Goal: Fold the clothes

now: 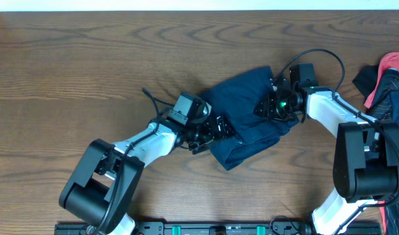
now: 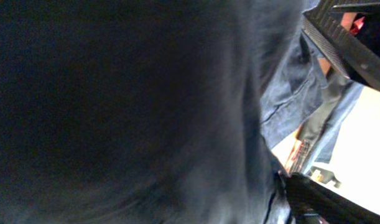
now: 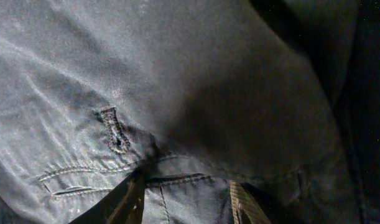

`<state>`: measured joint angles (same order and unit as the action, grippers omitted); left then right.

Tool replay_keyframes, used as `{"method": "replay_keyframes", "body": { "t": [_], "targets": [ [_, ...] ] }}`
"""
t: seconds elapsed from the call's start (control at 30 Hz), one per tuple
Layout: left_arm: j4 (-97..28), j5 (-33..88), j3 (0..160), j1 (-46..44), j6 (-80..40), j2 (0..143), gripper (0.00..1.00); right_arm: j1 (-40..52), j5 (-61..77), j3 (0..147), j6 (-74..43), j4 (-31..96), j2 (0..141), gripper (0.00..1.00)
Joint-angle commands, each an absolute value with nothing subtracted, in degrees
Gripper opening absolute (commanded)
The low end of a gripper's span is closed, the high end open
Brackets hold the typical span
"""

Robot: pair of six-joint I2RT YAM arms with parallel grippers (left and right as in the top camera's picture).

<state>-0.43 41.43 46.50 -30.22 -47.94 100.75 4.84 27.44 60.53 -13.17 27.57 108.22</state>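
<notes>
The dark navy shorts [image 1: 248,114] lie bunched and partly folded at the table's middle. My left gripper [image 1: 215,128] is at their left edge. In the left wrist view dark cloth [image 2: 127,106] covers nearly everything. Only one black finger [image 2: 305,199] shows, far to the right, so the jaws look spread. My right gripper [image 1: 272,108] is on the shorts' right side. In the right wrist view its two fingers [image 3: 190,202] stand apart over stitched cloth [image 3: 183,93] near a buttonhole.
A heap of other garments, red and black [image 1: 385,75], lies at the table's right edge beside the right arm's base. Bare wooden table [image 1: 88,72] stretches to the left and back. The arms' mounting rail [image 1: 219,228] runs along the front edge.
</notes>
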Motion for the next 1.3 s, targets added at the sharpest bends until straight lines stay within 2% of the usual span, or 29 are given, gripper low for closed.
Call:
{"method": "replay_keyframes", "body": {
  "t": [0.0, 0.17, 0.27, 0.33, 0.43, 0.47, 0.7, 0.83, 1.03, 1.27],
  "targets": [
    [1.39, 35.94, 44.47, -30.94, -49.50, 103.09, 0.87, 5.32, 24.27, 57.63, -13.72, 28.51, 113.43, 0.45],
    [3.62, 29.04, 44.47, -30.96, -51.77, 103.09, 0.70, 5.32, 24.27, 57.63, -13.69, 28.75, 113.43, 0.44],
    [5.56, 27.94, 44.47, -30.94, -51.37, 103.09, 0.50, 5.32, 24.27, 57.63, -13.69, 29.06, 113.43, 0.43],
    [6.63, 27.92, 44.47, -30.94, -48.58, 103.09, 0.31, 5.32, 24.40, 57.63, -13.72, 29.41, 113.43, 0.41],
    [6.11, 28.01, 44.64, -30.74, -42.85, 103.07, 0.10, 5.06, 24.75, 57.89, -14.85, 31.70, 112.92, 0.42],
    [5.48, 28.45, 44.73, -30.46, -42.30, 103.00, 0.06, 4.69, 25.15, 58.17, -14.98, 33.43, 112.40, 0.42],
    [5.23, 36.51, 46.59, -26.20, -34.94, 98.28, 0.06, 0.71, 25.96, 58.63, -14.48, 40.60, 102.35, 0.40],
    [6.09, 38.87, 48.42, -20.23, -33.10, 92.09, 0.06, -0.10, 25.93, 58.63, -14.52, 40.95, 92.90, 0.42],
    [10.20, 39.59, 51.88, -4.16, -32.51, 87.88, 0.06, -0.05, 25.74, 58.63, -14.57, 39.53, 80.84, 0.49],
    [9.91, 34.04, 52.21, 16.27, -32.25, 96.36, 0.06, -0.03, 25.74, 58.63, -14.55, 39.92, 76.18, 0.50]
  ]
}}
